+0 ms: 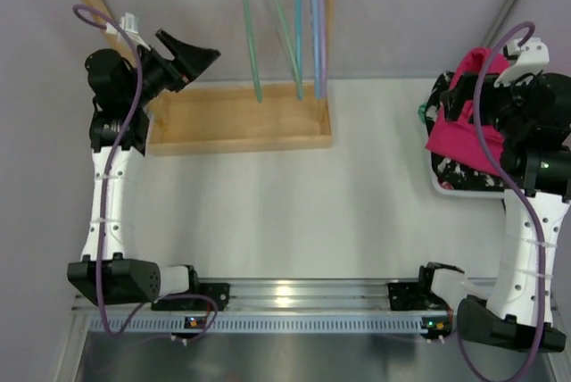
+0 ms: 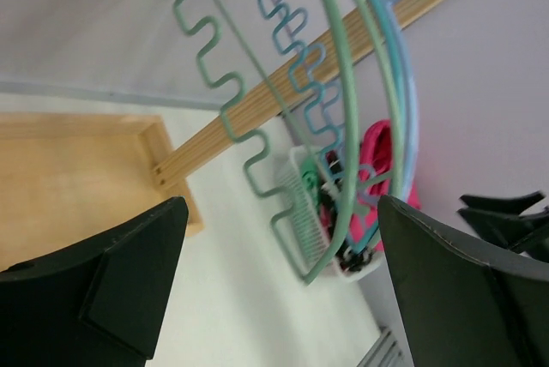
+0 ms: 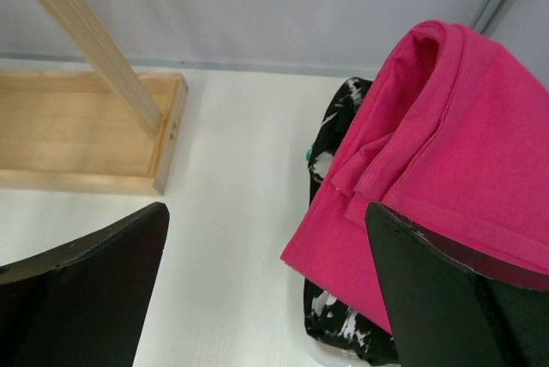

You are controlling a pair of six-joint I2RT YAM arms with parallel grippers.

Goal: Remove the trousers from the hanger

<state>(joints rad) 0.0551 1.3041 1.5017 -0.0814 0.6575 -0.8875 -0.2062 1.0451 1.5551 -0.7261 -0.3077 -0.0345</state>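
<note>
table (image 1: 285, 212): white; everything you need sits on it.
rack (image 1: 241, 119): wooden tray with a rail above, far left of the table.
basket (image 1: 439, 187): white, far right, full of speckled clothes (image 1: 464, 172).
trousers (image 1: 459, 137): pink, folded, draped on top of the speckled clothes in the basket, well apart from the rack.
hanger (image 1: 250, 43): green, leftmost on the rail, bare, hanging over the tray with other thin hangers (image 1: 314, 34) beside it.
left claw (image 1: 192, 53): your fingers stand wide apart, nothing between them, near the rail just left of the hanger.
right claw (image 3: 266, 213): fingers wide apart over the basket, trousers just ahead, not clamped.
</note>
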